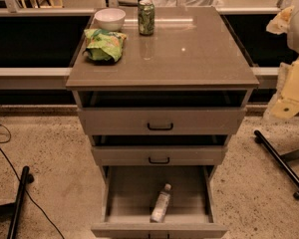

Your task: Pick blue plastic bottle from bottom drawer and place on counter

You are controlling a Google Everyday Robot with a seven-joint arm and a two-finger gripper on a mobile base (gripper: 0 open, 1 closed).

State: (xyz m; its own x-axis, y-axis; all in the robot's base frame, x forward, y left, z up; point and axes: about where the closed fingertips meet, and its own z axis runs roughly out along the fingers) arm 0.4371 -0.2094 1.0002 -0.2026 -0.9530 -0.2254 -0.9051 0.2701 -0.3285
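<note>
The blue plastic bottle (161, 203) lies on its side in the open bottom drawer (120, 193), cap pointing to the back, near the drawer's front middle. The counter (189, 54) is the glossy grey-brown top of the cabinet. My gripper (289, 106) is a pale cream shape at the right edge of the view. It hangs beside the counter's right side, well above and to the right of the bottle, and touches nothing.
On the counter's back left stand a green soda can (146, 17), a white bowl (109, 19) and a green chip bag (104, 45). The two upper drawers (160, 121) with black handles are closed. Black stand legs (279, 162) and cables lie on the floor on both sides.
</note>
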